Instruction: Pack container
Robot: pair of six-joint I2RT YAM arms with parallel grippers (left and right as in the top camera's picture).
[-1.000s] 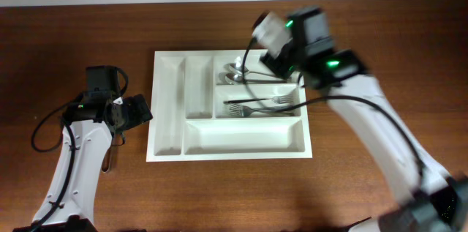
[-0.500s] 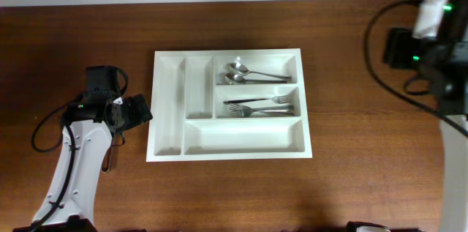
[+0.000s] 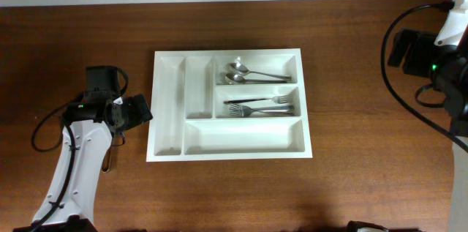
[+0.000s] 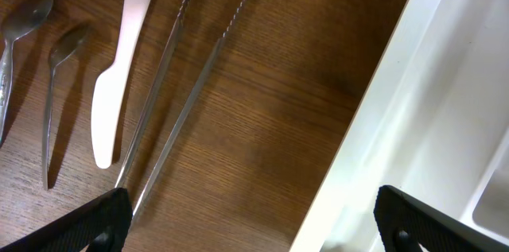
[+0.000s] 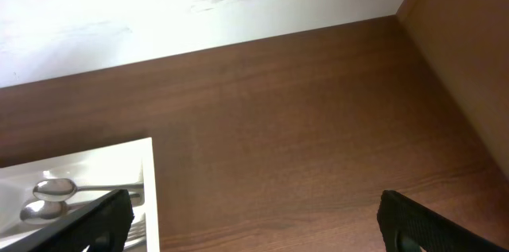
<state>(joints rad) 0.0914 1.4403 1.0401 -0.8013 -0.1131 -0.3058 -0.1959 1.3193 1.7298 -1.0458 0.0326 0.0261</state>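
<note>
The container (image 3: 167, 107) is a large white cutlery tray in the middle of the table. Two spoons (image 3: 245, 75) lie in its top wide compartment and two forks (image 3: 259, 105) in the middle one. The bottom wide and both narrow compartments look empty. My left gripper (image 3: 143, 109) is open and empty just off the tray's left rim (image 4: 374, 133). Beneath it on the wood lie a pale pink plastic knife (image 4: 119, 69), thin metal tongs (image 4: 179, 93) and two small spoons (image 4: 48, 69). My right gripper (image 3: 398, 46) is open and empty at the far right, well away from the tray.
In the right wrist view my right gripper (image 5: 254, 232) hangs over bare wood, with the tray's corner (image 5: 147, 180) at the left and a white wall behind the table's far edge. A wooden panel (image 5: 469, 61) stands at the right.
My right arm has swung from above the tray's spoon compartment out to the far right of the table. The spoons stay in the compartment. My left arm has not moved.
</note>
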